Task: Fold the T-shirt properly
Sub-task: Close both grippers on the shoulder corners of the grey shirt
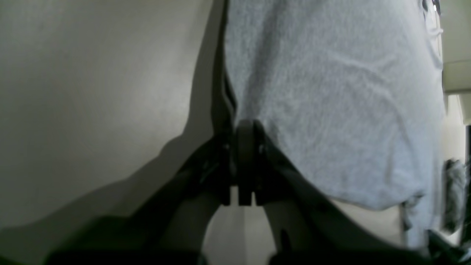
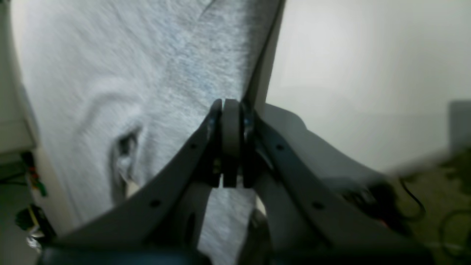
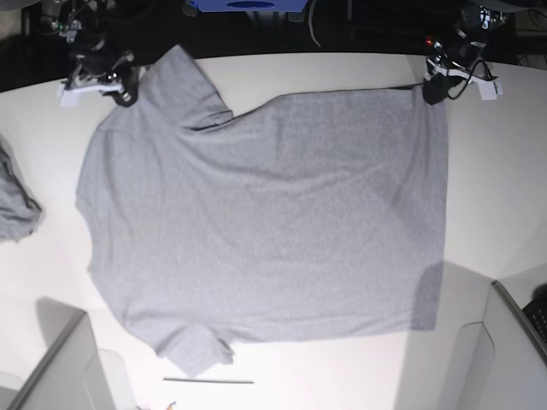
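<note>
The heather-grey T-shirt lies spread on the white table, plain side up, collar end to the left and hem to the right. My left gripper sits at the far right hem corner, shut on the cloth edge. In the left wrist view its fingers are pressed together at the border of the T-shirt. My right gripper is at the far left, by the shoulder and sleeve, also shut on the fabric. In the right wrist view the right gripper pinches the edge of the T-shirt.
A smaller grey cloth lies at the table's left edge. Pale bin walls stand at the near left and near right. A thin dark rod lies near the front edge. A blue object sits behind the table.
</note>
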Available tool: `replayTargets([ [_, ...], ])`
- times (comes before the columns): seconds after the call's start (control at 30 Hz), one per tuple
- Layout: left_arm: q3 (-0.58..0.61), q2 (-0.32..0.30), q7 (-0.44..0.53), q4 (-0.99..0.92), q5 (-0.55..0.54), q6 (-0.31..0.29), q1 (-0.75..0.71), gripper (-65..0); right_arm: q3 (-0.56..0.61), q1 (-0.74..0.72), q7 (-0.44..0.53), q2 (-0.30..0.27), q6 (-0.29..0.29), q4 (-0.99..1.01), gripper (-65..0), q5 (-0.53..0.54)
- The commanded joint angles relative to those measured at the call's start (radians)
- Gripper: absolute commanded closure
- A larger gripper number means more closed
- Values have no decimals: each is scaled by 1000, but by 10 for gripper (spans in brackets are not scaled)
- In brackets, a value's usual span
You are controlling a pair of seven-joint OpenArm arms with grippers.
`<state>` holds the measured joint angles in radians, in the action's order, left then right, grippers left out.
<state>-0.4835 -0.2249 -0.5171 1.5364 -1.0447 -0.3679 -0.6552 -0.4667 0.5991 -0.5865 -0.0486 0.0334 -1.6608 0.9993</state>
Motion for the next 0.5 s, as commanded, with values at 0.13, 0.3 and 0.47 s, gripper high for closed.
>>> replayTargets([
  [0.13, -56, 9, -7, 115, 145, -4, -53, 0, -4, 61, -36, -3, -37, -100, 0, -38],
  [0.3, -122, 25, -11, 198, 151, -4, -93, 0, -5, 84, -36, -4, -37, -158, 0, -38],
  [0.47, -142, 23, -11, 252, 151, -4, -113, 0, -5, 86, -54, -6, -37, -220, 0, -38],
])
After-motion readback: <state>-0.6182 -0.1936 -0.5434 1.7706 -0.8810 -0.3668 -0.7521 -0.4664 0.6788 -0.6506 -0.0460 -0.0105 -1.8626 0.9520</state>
